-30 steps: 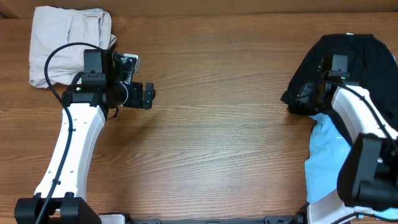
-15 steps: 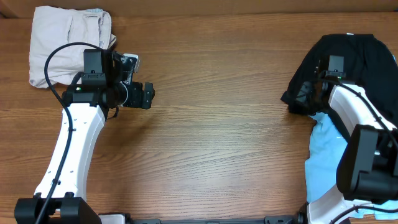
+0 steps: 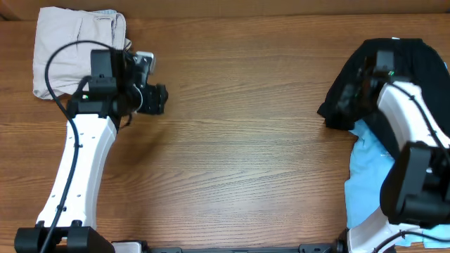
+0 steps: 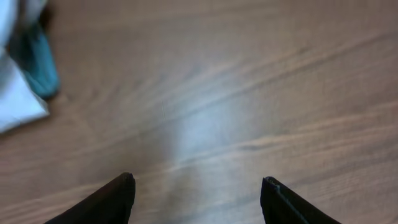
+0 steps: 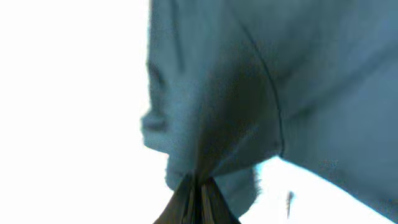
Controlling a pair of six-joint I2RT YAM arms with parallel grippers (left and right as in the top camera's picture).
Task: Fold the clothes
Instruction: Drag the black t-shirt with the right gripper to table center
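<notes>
The clothes lie in two places. A crumpled black shirt [image 3: 408, 60] sits at the far right on top of a light-blue T-shirt [image 3: 367, 179], and pale beige trousers [image 3: 74, 49] are folded at the far left. My right gripper [image 3: 363, 79] is sunk in the black shirt's left side. In the right wrist view the right gripper [image 5: 200, 186] is shut, with a fold of the dark cloth [image 5: 224, 106] pinched between its fingertips. My left gripper [image 3: 160, 99] hovers over bare wood just right of the trousers. The left gripper [image 4: 198, 182] is open with nothing between its fingers.
The wooden table [image 3: 246, 140] stretches between the two arms. A blurred pale and teal shape [image 4: 28, 87] shows at the upper left of the left wrist view. The table's far edge [image 3: 246, 14] runs along the top.
The right gripper has closed on the black shirt and shifted slightly toward the far edge. The left arm has moved a little toward the far edge, its jaws narrowing.
</notes>
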